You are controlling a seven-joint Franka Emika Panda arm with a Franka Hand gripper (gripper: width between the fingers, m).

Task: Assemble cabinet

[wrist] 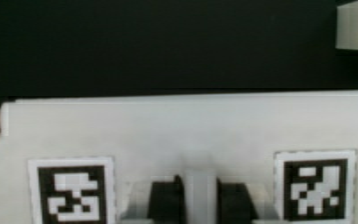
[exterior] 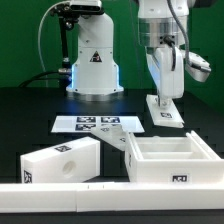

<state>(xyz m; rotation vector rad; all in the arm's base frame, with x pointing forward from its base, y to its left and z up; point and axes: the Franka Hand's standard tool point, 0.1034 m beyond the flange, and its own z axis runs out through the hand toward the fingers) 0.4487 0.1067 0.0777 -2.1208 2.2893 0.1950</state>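
Assembly looks partway done. The arm's two-finger gripper [exterior: 165,90] is pinched nearly closed on a small raised grip in the middle of the face of a thin white plastic cabinet panel [exterior: 166,108] bearing black-and-white tags. It holds the panel tilted over the black table [exterior: 30,112] at the exterior view's right, probably so it can slot in edge-first. The open white plastic cabinet box [exterior: 170,160] (the likely destination) sits just in front, with a white block-shaped cabinet part [exterior: 60,158] beside it.
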